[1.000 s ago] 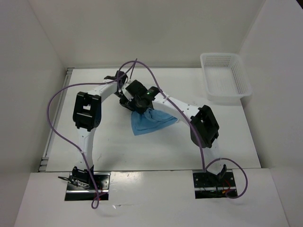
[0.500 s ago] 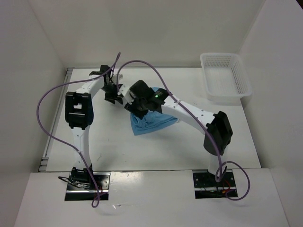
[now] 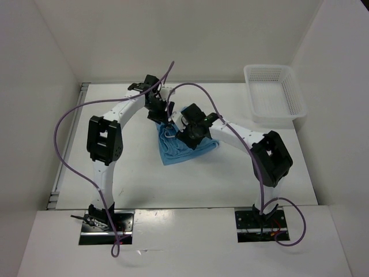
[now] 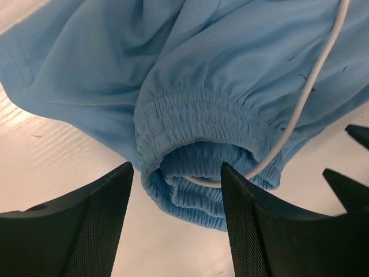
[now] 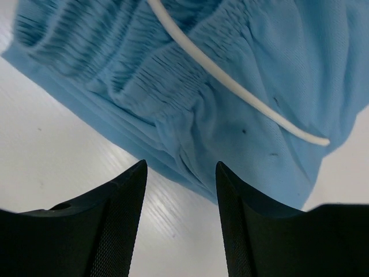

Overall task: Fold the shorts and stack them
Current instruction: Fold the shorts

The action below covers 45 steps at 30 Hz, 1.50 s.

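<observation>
The light blue shorts [image 3: 173,151] lie bunched in a folded heap at mid-table. My left gripper [image 3: 164,119] hangs over their far left corner. In the left wrist view it [image 4: 176,171] is open, and the gathered waistband roll [image 4: 202,124] with the white drawstring [image 4: 314,81] sits between and just beyond its tips, not pinched. My right gripper [image 3: 186,138] is above the heap's upper middle. It [image 5: 180,167] is open too, straddling the shorts' edge [image 5: 173,86], with the drawstring [image 5: 230,81] lying across the fabric.
A white mesh basket [image 3: 274,95] stands at the back right of the white table [image 3: 132,173]. White walls close in the left, back and right sides. Purple cables loop above both arms. The right gripper's dark fingers [image 4: 351,173] show at the left wrist view's right edge.
The left gripper has opened and let go of the shorts, which have settled on the table. The left arm swung out left, then came back over the shorts. The right arm's elbow moved right.
</observation>
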{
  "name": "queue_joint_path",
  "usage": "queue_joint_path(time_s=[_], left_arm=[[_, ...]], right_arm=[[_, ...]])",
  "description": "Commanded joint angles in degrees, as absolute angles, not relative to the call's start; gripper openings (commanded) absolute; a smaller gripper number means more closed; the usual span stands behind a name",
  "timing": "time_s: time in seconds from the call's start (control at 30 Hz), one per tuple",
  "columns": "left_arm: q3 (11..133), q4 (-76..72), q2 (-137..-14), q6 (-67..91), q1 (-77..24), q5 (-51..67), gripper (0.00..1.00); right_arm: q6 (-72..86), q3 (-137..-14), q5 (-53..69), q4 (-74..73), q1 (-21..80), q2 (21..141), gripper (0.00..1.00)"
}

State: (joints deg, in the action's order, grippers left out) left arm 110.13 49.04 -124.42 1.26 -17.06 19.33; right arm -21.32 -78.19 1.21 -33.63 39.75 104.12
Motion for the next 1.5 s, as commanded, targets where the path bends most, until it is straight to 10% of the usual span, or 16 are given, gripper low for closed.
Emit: queue_joint_path(time_s=[0.0, 0.5, 0.77, 1.03, 1.47], left_arm=[[111.36, 50.80, -125.42, 0.00, -15.56, 17.94, 0.69], [110.30, 50.80, -128.76, 0.00, -15.56, 17.48, 0.52], [109.78, 50.19, -129.90, 0.00, -15.56, 19.59, 0.51], [109.78, 50.19, -130.43, 0.00, -15.56, 23.82, 0.20], [116.81, 49.13, -134.64, 0.00, -15.03, 21.45, 0.06]], right_arm=[[-19.70, -80.41, 8.96, -28.48, 40.25, 101.87, 0.57], [-13.28, -81.56, 1.24, -20.92, 45.26, 109.34, 0.62], [-13.45, -80.51, -10.55, -15.65, 45.26, 111.27, 0.33], [-15.02, -82.17, -7.56, -16.79, 45.79, 110.66, 0.00], [-12.13, -89.65, 3.33, -21.09, 48.95, 107.14, 0.00]])
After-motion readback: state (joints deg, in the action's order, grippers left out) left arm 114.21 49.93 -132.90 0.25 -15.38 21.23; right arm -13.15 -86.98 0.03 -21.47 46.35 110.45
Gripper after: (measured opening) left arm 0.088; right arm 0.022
